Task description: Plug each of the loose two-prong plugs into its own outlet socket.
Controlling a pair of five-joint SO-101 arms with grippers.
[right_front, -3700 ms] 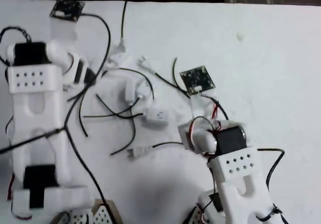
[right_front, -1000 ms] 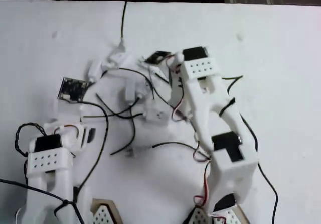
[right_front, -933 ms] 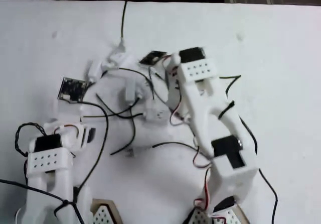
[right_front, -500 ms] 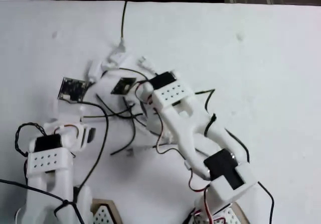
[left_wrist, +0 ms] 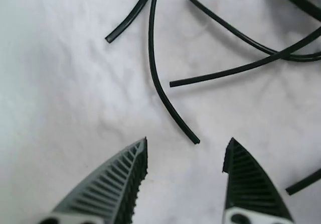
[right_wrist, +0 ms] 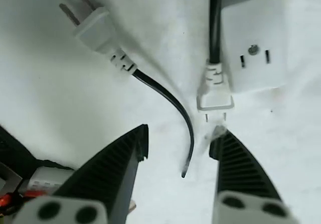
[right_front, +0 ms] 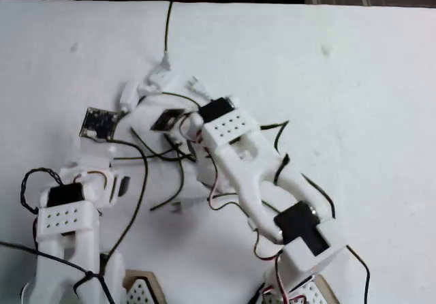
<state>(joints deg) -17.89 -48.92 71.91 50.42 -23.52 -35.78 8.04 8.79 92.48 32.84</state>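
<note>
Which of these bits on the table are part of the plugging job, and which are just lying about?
Part of the job: white two-prong plug with black cord; second white plug beside the white outlet block; open right gripper.
Just lying about: loose black cord ends before the open left gripper; white table.

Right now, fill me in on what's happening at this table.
The right tool hangs open just above two loose plugs on the table. The first plug lies by itself. The second plug lies beside a white outlet block, with its prongs bare and not inserted. The left tool is open over loose black cable ends and holds nothing. Neither of these plugs is in a socket yet.
</note>
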